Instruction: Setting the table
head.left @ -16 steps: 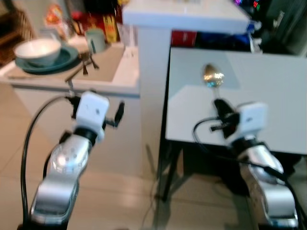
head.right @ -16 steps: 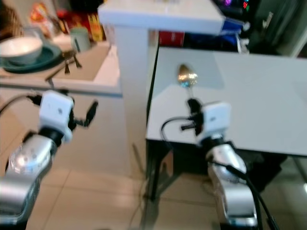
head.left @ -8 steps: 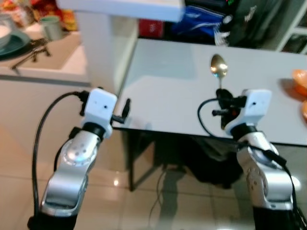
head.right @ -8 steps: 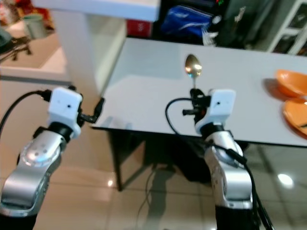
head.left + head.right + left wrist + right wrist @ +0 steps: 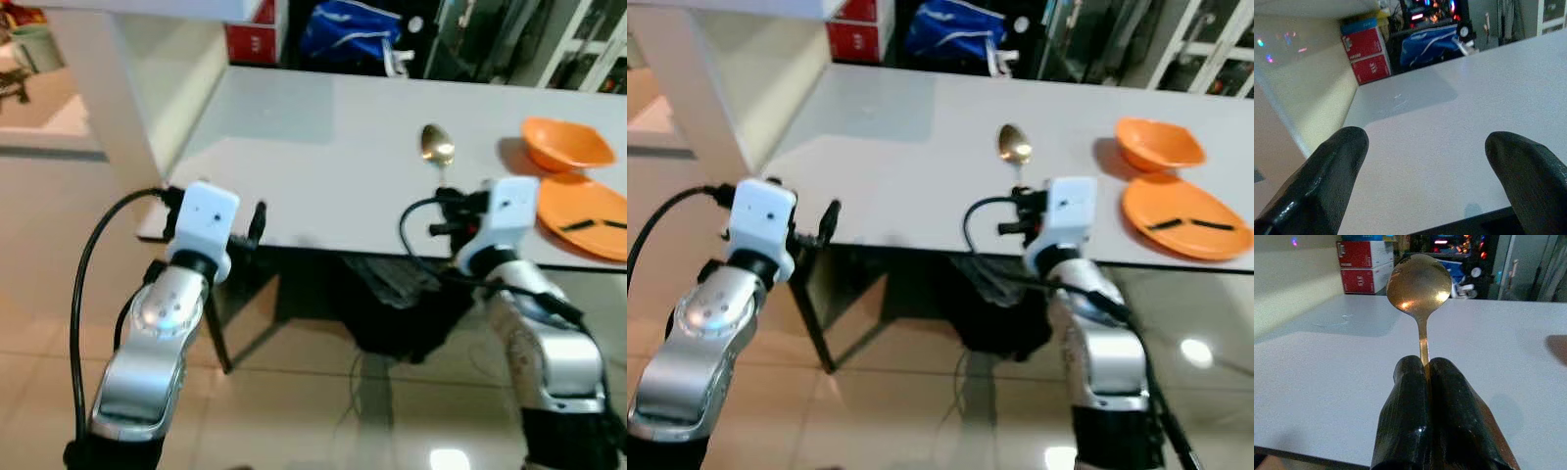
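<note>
My right gripper (image 5: 447,199) is shut on the handle of a gold spoon (image 5: 437,147), bowl end up and pointing forward, over the front edge of the white table (image 5: 313,147). The wrist view shows the spoon (image 5: 1419,284) standing out of the closed fingers (image 5: 1410,382). An orange bowl (image 5: 565,143) and an orange plate (image 5: 586,201) with two dark strips on it lie on the table to the right of the spoon. My left gripper (image 5: 257,221) is open and empty at the table's front left corner, its fingers (image 5: 1342,147) spread wide.
A white pillar and counter (image 5: 93,88) stand to the left of the table. Behind the table are red boxes (image 5: 250,39), a blue bag (image 5: 353,34) and glass-fronted cabinets (image 5: 578,49). Dark items lie under the table on the glossy tiled floor (image 5: 294,411).
The camera has swung to the right: the counter with the bowl and cup has mostly left the view, and the orange bowl and plate have come in. The spoon stays in my right gripper.
</note>
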Controlling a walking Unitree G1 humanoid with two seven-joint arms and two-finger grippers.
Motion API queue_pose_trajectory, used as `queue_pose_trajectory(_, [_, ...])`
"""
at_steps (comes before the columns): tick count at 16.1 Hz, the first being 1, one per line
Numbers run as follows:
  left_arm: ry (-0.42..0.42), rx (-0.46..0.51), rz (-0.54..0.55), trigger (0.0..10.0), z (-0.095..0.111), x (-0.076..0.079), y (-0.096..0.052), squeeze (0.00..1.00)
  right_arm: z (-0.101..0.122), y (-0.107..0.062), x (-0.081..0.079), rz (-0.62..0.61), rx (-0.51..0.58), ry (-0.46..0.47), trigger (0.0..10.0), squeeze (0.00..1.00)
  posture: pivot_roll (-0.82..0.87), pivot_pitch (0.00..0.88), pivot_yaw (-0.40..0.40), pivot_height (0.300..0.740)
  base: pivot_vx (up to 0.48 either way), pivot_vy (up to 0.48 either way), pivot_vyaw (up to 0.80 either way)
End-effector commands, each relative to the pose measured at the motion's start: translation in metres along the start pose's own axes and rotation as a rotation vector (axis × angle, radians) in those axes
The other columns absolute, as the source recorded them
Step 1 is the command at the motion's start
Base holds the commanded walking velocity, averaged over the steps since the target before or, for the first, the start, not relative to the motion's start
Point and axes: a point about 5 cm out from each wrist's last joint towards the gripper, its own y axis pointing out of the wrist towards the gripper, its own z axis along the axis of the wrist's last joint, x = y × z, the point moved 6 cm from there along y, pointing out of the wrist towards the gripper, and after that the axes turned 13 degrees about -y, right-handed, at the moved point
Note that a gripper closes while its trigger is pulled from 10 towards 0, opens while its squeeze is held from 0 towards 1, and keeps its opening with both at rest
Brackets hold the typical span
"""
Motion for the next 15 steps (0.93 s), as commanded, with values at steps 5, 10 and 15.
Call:
queue_pose_trajectory(5, [0.008, -0.004, 0.035, 10.0, 0.0017, -0.0064, 0.0000, 0.00, 0.0107, 0.0057, -0.0090, 0.050, 0.017, 0.031, 10.0, 0.00, 0.00, 0.055, -0.017, 0.740, 0.000, -0.480, 0.00])
queue_pose_trajectory(10, [0.011, 0.000, 0.043, 10.0, 0.0024, -0.0081, -0.0053, 0.00, 0.0096, 0.0075, -0.0100, 0.061, 0.011, 0.016, 10.0, 0.00, 0.01, 0.063, -0.023, 0.740, 0.000, -0.480, 0.00])
queue_pose_trajectory(15, [0.010, 0.003, 0.044, 10.0, 0.0037, -0.0084, -0.0049, 0.00, 0.0092, 0.0076, -0.0085, 0.054, 0.009, 0.017, 10.0, 0.00, 0.01, 0.065, -0.019, 0.740, 0.000, -0.480, 0.00])
